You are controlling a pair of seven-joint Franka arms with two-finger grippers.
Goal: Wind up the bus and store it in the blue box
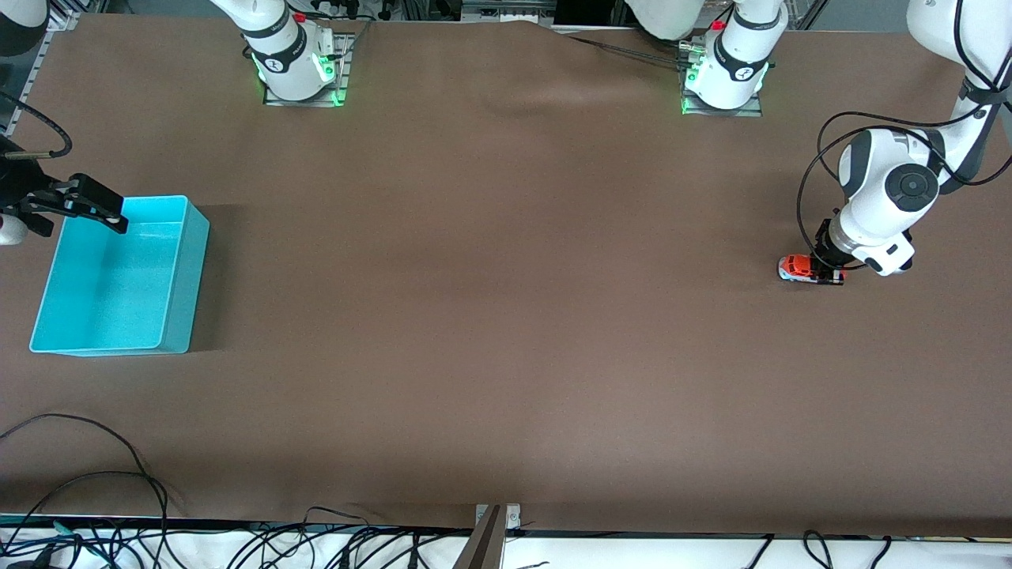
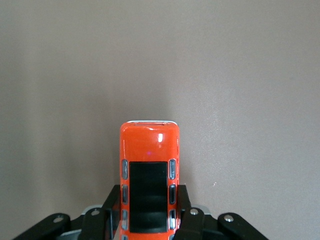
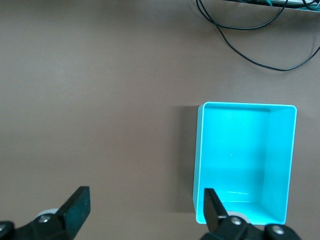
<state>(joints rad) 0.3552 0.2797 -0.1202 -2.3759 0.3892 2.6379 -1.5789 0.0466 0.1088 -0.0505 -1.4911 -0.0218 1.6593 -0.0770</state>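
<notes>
The bus (image 1: pixel 797 269), orange-roofed with white lower sides, is low at the table toward the left arm's end. My left gripper (image 1: pixel 828 273) is shut on the bus. In the left wrist view the bus (image 2: pixel 149 150) sits between the black fingers (image 2: pixel 183 205) of the left gripper (image 2: pixel 149 202), its front sticking out. The blue box (image 1: pixel 180 276) stands empty toward the right arm's end. My right gripper (image 1: pixel 96 209) is open and empty over the box's corner nearest the bases. In the right wrist view the right gripper (image 3: pixel 145 205) has one finger over the box (image 3: pixel 199 165).
Black cables (image 1: pixel 118 482) lie along the table edge nearest the front camera, also showing in the right wrist view (image 3: pixel 250 40). The two arm bases (image 1: pixel 300 71) stand at the table's top edge. Brown bare table (image 1: pixel 506 300) lies between box and bus.
</notes>
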